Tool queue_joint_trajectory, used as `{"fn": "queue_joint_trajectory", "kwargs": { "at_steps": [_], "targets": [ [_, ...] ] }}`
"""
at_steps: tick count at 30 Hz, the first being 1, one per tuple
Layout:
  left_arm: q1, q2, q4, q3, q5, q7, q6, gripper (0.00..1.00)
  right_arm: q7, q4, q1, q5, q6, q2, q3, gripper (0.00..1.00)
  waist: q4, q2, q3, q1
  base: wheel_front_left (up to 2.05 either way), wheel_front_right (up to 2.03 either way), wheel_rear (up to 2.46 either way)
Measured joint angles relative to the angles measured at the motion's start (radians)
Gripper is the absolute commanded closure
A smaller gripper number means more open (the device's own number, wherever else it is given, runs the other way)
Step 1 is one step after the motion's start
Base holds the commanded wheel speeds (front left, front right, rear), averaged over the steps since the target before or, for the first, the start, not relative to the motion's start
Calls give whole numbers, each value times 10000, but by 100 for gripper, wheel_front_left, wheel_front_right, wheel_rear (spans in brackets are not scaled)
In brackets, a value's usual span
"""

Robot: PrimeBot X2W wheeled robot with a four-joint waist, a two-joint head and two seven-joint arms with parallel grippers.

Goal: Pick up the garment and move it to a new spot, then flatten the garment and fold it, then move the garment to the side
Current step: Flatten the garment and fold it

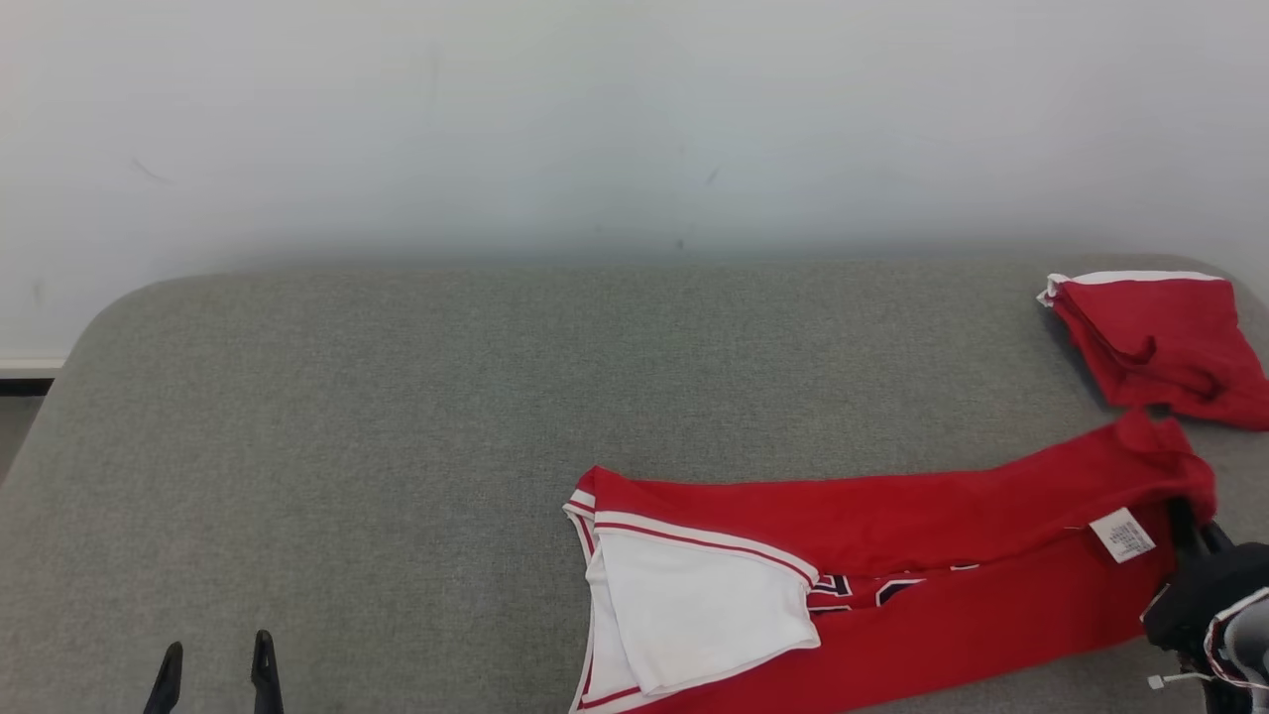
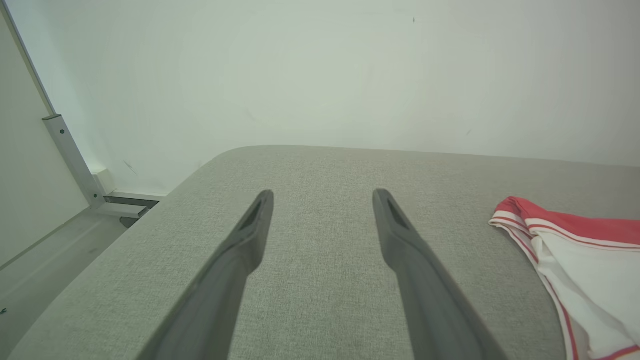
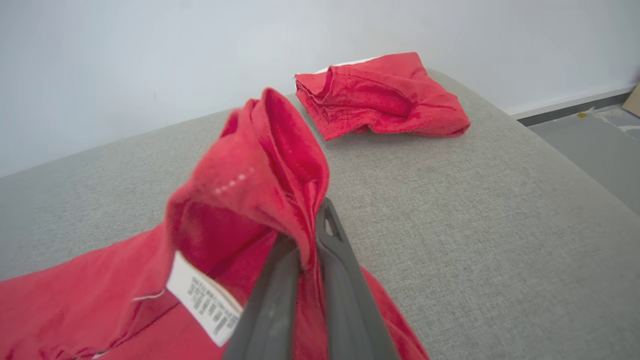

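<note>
A red garment [image 1: 922, 555] with white trim and a white inner panel [image 1: 694, 605] lies stretched across the grey cushioned surface [image 1: 397, 416], from the front middle toward the right. My right gripper [image 1: 1187, 524] is shut on its right end, which is lifted and bunched. In the right wrist view its fingers [image 3: 345, 280] pinch the red cloth [image 3: 260, 180] beside a white label [image 3: 202, 300]. My left gripper [image 1: 213, 672] stands open at the lower left over bare cushion, well apart from the garment. In the left wrist view that gripper [image 2: 322, 200] holds nothing, and the garment's white-trimmed end [image 2: 575, 250] lies to its right.
A second red cloth [image 1: 1160, 342], folded with a white edge, sits at the far right back corner and appears as a folded red cloth [image 3: 380, 95] beyond the held fabric. A pale wall [image 1: 634, 119] stands behind the cushion. The floor [image 3: 600, 140] drops off past the right edge.
</note>
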Motion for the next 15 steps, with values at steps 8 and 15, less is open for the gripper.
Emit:
{"fn": "queue_joint_trajectory", "kwargs": {
  "at_steps": [8,15],
  "targets": [
    [9,-61,23,-19,44,0,-44,0,341,-2169,301,-242,0,619,322,100,-290,0,-33,0,0,0,0],
    [-78,-105,92,-100,111,0,-123,0,1331,-4598,1145,-138,0,1785,543,100,-260,0,7,0,0,0,0]
  ]
}}
